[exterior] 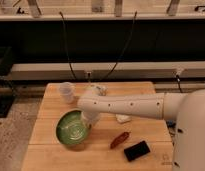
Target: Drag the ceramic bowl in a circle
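The ceramic bowl [72, 130] is a wide green glazed bowl with pale rings inside, sitting on the left front part of the wooden table [46, 150]. My gripper [89, 121] hangs down from the white arm [131, 105] at the bowl's right rim, touching or just inside it. The arm reaches in from the right and hides the wrist and fingertips.
A small clear plastic cup [66, 92] stands at the back left. A white object [123, 119] lies under the arm. A reddish-brown item [119, 139] and a black flat device [136, 150] lie at the front right. Black cables hang behind the table.
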Controlling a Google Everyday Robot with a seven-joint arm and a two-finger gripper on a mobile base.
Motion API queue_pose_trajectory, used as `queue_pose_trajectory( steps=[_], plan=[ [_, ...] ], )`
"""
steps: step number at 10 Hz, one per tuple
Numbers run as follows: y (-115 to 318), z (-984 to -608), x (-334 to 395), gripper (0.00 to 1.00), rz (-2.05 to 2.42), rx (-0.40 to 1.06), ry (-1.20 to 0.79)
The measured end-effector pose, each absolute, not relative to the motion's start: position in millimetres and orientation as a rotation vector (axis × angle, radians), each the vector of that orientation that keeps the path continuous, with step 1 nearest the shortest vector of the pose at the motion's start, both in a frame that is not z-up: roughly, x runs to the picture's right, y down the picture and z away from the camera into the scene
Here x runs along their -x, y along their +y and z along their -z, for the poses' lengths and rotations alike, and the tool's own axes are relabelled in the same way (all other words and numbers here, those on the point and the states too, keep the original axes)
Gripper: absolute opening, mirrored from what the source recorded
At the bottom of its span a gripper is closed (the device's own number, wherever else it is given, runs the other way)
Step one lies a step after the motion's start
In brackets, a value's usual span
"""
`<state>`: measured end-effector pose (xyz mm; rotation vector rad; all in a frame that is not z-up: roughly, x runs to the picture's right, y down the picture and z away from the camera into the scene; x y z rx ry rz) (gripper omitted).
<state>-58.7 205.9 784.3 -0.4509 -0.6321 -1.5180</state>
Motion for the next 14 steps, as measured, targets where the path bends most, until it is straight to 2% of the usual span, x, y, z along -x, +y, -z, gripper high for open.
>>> queue_pose_trajectory(
  steps=[14],
  plan=[
    [205.2,-780.0,57.1,0.04,1.589,0.422,-0.668]
  ],
)
